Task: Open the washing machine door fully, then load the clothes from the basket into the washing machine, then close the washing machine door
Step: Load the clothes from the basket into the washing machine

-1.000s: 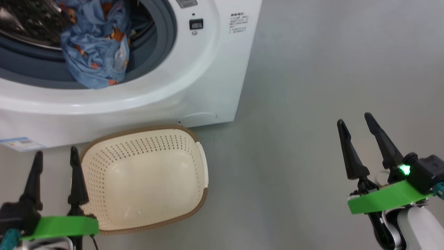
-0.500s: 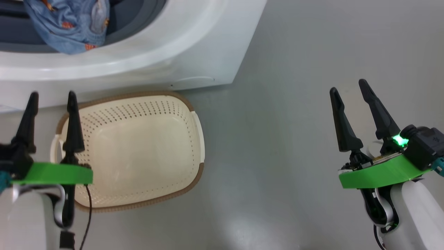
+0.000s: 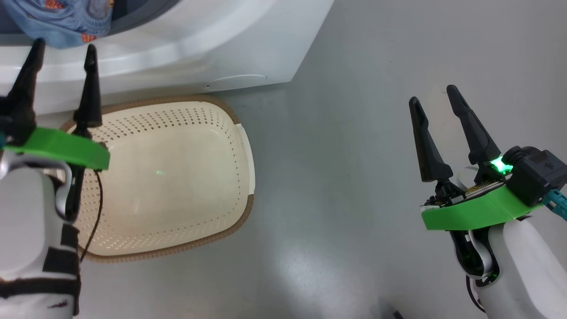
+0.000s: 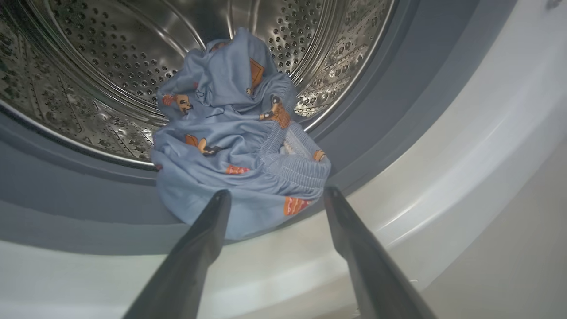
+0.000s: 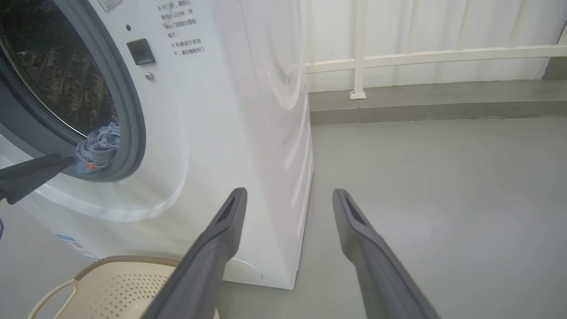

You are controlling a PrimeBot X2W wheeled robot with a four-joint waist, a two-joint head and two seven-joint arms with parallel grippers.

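Note:
The washing machine [image 3: 199, 48] stands with its drum open. The washing machine door is out of view. The light-blue clothes [image 4: 239, 146] with orange figures lie bunched on the grey rubber ring at the drum's lower lip, and part of them hangs over it [image 3: 57, 17]. The cream basket [image 3: 177, 177] sits empty on the floor against the machine's front. My left gripper [image 3: 64, 44] is open, its tips just short of the clothes, nothing between them [image 4: 277, 190]. My right gripper [image 3: 433, 93] is open and empty over the floor, right of the machine [image 5: 289, 191].
Grey floor [image 3: 345, 155] stretches right of the machine and basket. A round white flap [image 3: 234, 82] sits low on the machine's front. In the right wrist view, a low ledge with a white railing [image 5: 421, 55] runs behind the machine.
The head camera has tipped down, shifting the whole picture up. My left gripper has gone forward from beside the basket to the drum's lip, still open. The right gripper has moved a little way and lower.

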